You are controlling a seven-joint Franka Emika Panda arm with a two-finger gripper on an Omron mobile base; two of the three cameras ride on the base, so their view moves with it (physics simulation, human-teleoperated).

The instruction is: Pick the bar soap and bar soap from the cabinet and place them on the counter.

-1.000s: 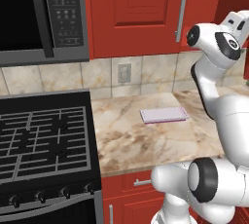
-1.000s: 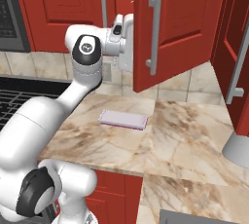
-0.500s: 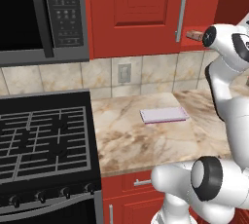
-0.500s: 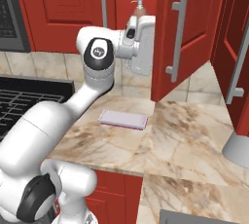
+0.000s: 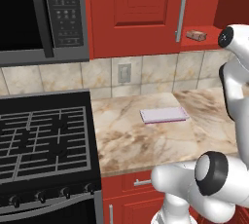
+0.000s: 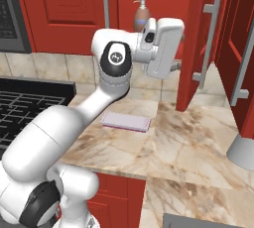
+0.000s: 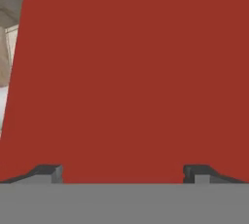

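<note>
gripper: two-finger dark-tipped gripper (image 7: 124,173) stands wide apart, nothing between the tips; its white hand sits up at cabinet height in the right base view.
just ahead of gripper: flat glossy red panel of the tall red cabinet (image 7: 136,72), close to the tips; looks like the inner face of the swung-open door (image 6: 196,38), cannot tell for sure.
below gripper: beige stone counter with brown marbled veins (image 6: 198,142), thick rounded edge, bare room on it; flat pale lavender rectangular pad (image 6: 126,121) lies on it under and a little behind the hand.
behind gripper: brown pump bottle with white nozzle (image 6: 141,16) upright in the cabinet, partly hidden by the hand.
task thing: small flat peach-brown bar soap (image 5: 196,35) lies on the red cabinet shelf near its front edge, long axis roughly along the shelf front; the second bar i cannot make out.
key relation: judgement, soap lies back inside the cabinet off to the side of the hand, not ahead of the tips; hand must turn toward the shelf opening.
edges: open door with long silver bar handle (image 6: 210,38) just beside the hand, likely to get clipped on the swing; shelf lip under the soap.
far: black gas stove with grates (image 5: 44,140), well apart from the hand.
</note>
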